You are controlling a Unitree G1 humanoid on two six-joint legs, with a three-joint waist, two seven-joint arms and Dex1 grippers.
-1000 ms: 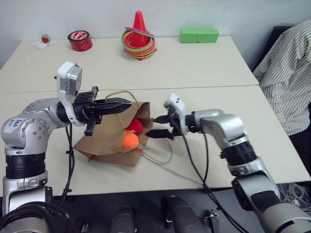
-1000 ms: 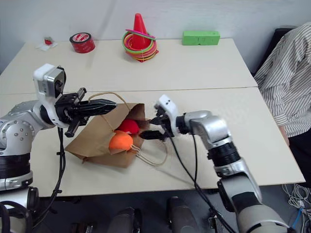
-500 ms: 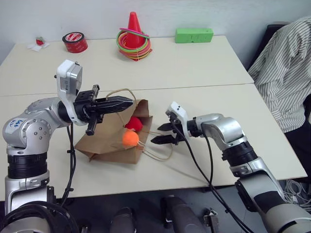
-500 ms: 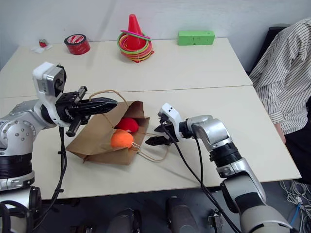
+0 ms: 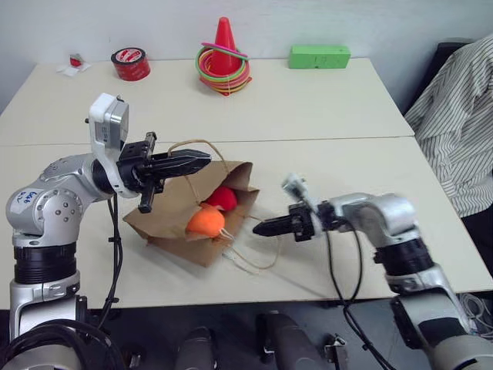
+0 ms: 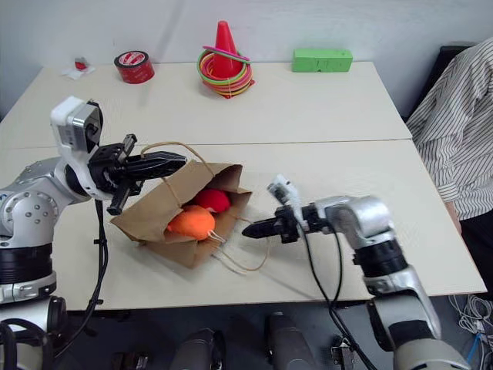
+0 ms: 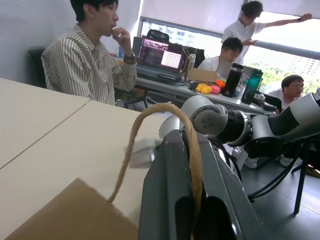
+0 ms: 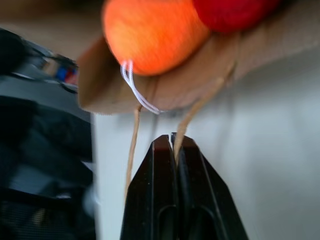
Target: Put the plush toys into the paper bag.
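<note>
Two pale worktop (image 5: 323, 116) slabs butt together; the paper bag (image 5: 166, 223) lies on the near one, mouth toward the right arm. Left hand (image 5: 191, 162) is clenched on the upper cord handle (image 5: 189, 144), holding the top lip raised. Right hand (image 6: 254, 228) is pinched shut on the lower cord handle (image 8: 200, 107), just beside the mouth. Both plush toys sit in the opening: the orange toy (image 5: 205, 222) at the lip, partly out, the red toy (image 5: 222, 198) behind it.

Judgement: step in hand is grasping the bag handles. Lift both handles evenly so the bag tips upright and the toys slide deeper; a one-sided pull could roll the orange toy out.

Room: bare surface to the right and toward the far side; front edge near the bag. Cone with rings (image 5: 223, 58), tape roll (image 5: 130, 63), green block (image 5: 319, 55) well apart at the far edge. A person's striped sleeve (image 5: 454, 123) beyond the right edge.
</note>
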